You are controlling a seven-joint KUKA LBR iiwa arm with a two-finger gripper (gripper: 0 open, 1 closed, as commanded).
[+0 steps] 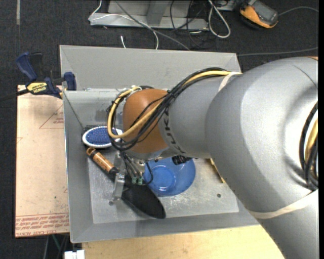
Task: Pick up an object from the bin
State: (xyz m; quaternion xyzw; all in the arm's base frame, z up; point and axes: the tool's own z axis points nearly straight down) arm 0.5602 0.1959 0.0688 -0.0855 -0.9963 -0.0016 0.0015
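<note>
The grey metal bin (207, 200) sat on wooden boards with dark carpet beyond (30, 30), its own floor pale, scuffed and dusty where it lay bare toward the front and right. Beyond its far wall loose cables (217, 25) trailed across the carpet past a flat grey unit (147, 17), and an orange and black tool (258, 14) lay at the top right. From my side the arm (243, 126) came in from the right and covered most of the bin's middle and back, with the orange cover (144, 126) on its wrist and yellow and black leads looped over it. The claw (118, 191) was low in the bin's front left part, and I could not tell whether it was open or closed, because the wrist hid most of it. Nearest to it lay a black flat thing (144, 202), just beside it toward the front, and a brown wooden handle (101, 161) just behind it, slanting toward the left wall. A blue and white oval brush head (97, 136) lay further back on the left. A blue bowl (174, 179) showed from under the wrist, its far rim hidden by the arm. I could not make out what the black thing was.
</note>
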